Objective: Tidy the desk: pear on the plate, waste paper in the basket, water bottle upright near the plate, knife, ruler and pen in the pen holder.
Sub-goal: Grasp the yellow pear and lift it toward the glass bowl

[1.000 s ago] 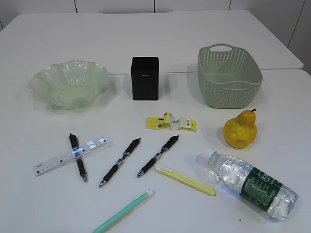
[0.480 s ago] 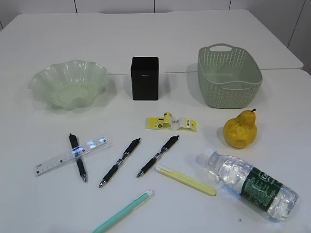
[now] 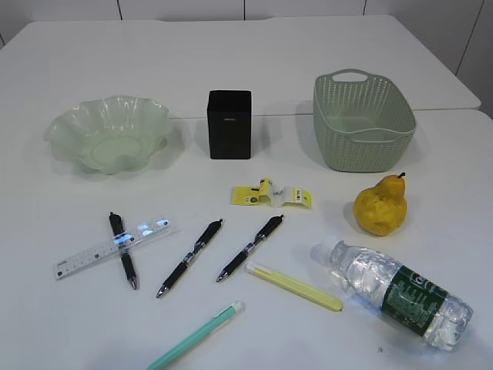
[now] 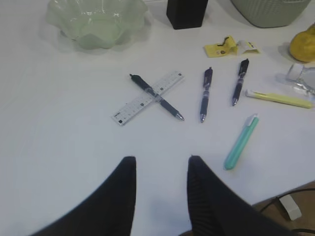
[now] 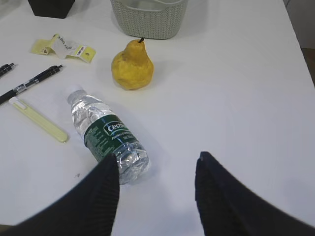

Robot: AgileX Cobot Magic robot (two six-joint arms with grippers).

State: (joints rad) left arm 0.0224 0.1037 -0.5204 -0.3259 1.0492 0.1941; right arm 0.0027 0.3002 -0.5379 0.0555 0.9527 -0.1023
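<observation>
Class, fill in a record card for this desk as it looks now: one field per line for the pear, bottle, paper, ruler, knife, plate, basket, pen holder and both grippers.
pear: upright on desk, in front of basket
bottle: lying on its side
paper: crumpled, on desk
ruler: lying crossed with a black pen
knife: flat on desk
plate: empty
basket: empty
pen holder: upright
left gripper: open, empty
right gripper: open, empty

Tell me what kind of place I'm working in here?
Probably an office or lab desk staged for a tidying job: a plain white tabletop with stationery such as a clear ruler and black pen holder, set against bare white wall panels. Little kitchen-like beyond a pear, a plate and a water bottle.
</observation>
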